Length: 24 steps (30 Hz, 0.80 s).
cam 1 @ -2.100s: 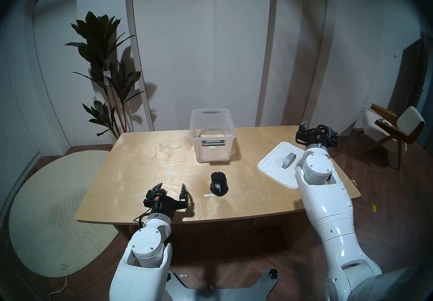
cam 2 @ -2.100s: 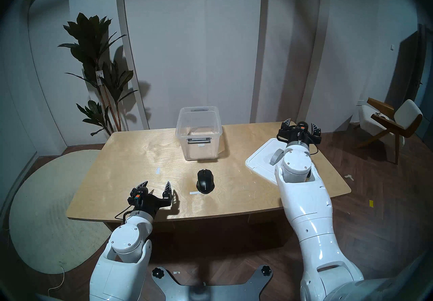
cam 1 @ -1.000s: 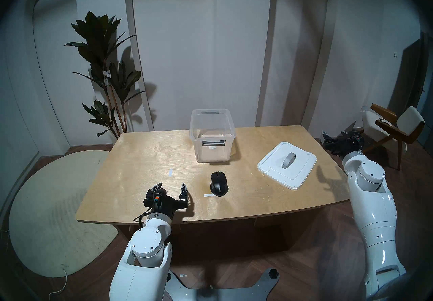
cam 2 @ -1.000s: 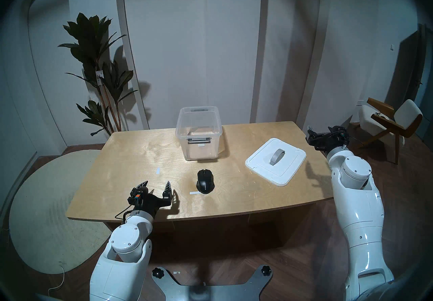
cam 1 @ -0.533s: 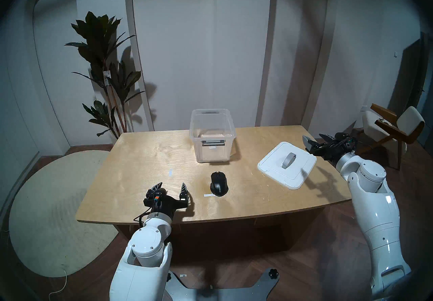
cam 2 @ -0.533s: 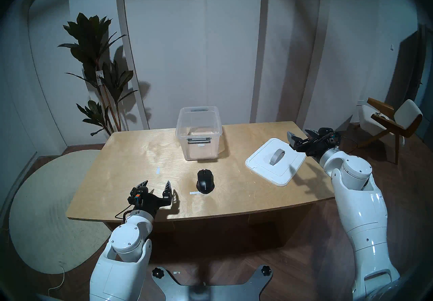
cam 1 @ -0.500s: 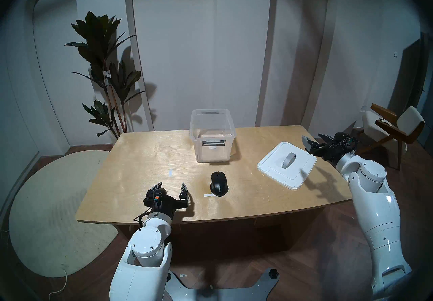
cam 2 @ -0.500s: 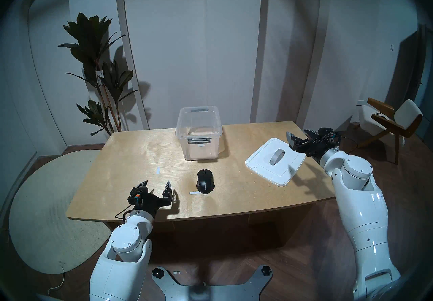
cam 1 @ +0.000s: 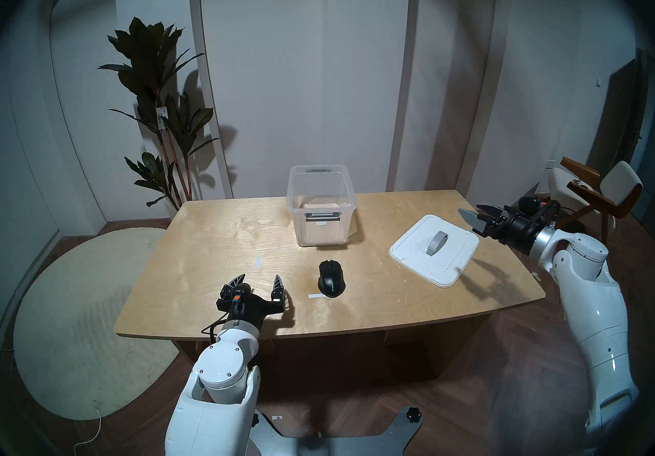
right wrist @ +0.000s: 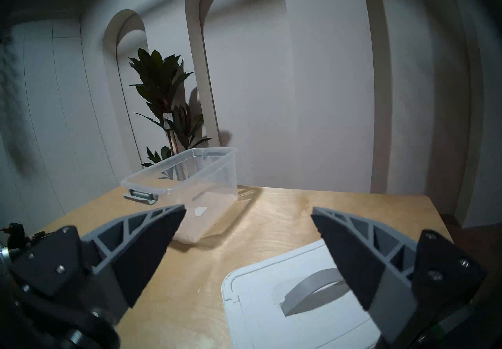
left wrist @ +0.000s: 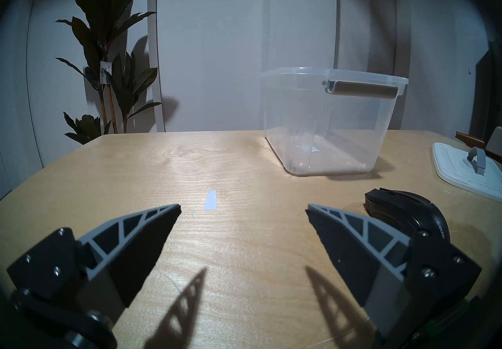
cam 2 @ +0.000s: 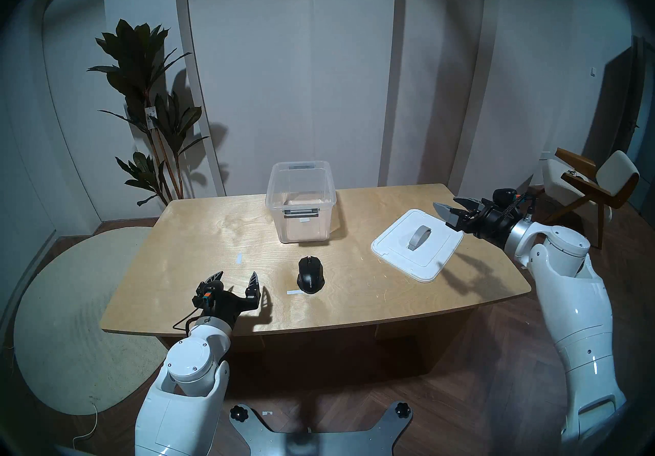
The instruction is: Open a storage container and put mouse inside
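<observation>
The storage container [cam 1: 320, 210] [cam 2: 301, 210] [left wrist: 330, 123] [right wrist: 201, 188], a clear box with a grey latch, stands open and empty at the table's back middle. Its white lid [cam 1: 434, 249] [cam 2: 416, 244] [left wrist: 461, 169] [right wrist: 293, 310] with a grey strap handle lies flat on the table's right side. The black mouse [cam 1: 331, 278] [cam 2: 311, 274] [left wrist: 404, 210] rests in front of the box. My left gripper [cam 1: 259, 280] [cam 2: 235, 279] [left wrist: 243, 208] is open and empty, just left of the mouse. My right gripper [cam 1: 476, 212] [cam 2: 450, 205] [right wrist: 248, 211] hovers open above the lid's far right corner, holding nothing.
The wooden table [cam 1: 212, 249] carries two small white tape strips [cam 1: 258, 260] [cam 1: 314, 296]. A potted plant [cam 1: 159, 107] stands behind the left corner, a chair [cam 1: 599, 196] off the right side, and a round rug [cam 1: 71, 320] on the floor to the left.
My right arm swung out past the table's right edge, then turned its open gripper back toward the lid's far corner. The left arm, mouse, box and lid stayed still.
</observation>
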{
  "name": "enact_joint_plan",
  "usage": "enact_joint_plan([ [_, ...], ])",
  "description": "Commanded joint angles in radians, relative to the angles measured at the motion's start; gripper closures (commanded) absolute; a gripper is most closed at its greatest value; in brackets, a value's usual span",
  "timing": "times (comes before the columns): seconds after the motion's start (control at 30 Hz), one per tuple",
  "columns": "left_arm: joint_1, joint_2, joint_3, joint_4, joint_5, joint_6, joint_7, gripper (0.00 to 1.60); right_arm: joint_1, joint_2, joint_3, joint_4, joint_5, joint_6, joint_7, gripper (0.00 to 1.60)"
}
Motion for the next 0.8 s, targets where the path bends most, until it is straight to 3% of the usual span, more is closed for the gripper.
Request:
enact_joint_plan([
  [0.0, 0.001, -0.002, -0.002, -0.036, -0.003, -0.004, 0.002, 0.0, 0.074, 0.008, -0.013, 0.085, -0.007, -0.052, 0.018, 0.0],
  [0.1, 0.002, -0.002, -0.002, -0.036, -0.002, -0.003, 0.002, 0.0, 0.089, 0.016, -0.031, 0.109, -0.006, -0.062, 0.056, 0.0],
  [0.33, 0.001, -0.002, -0.002, -0.036, -0.002, -0.003, 0.002, 0.0, 0.128, 0.003, -0.072, 0.133, -0.047, -0.142, 0.054, 0.0],
  [0.57, 0.002, -0.002, -0.002, -0.036, -0.002, -0.003, 0.002, 0.0, 0.185, -0.017, -0.074, 0.221, -0.072, -0.17, -0.007, 0.0],
  [0.77, -0.023, 0.057, 0.02, -0.03, 0.019, 0.019, -0.064, 0.0, 0.2, -0.017, -0.074, 0.244, -0.069, -0.169, 0.006, 0.0],
])
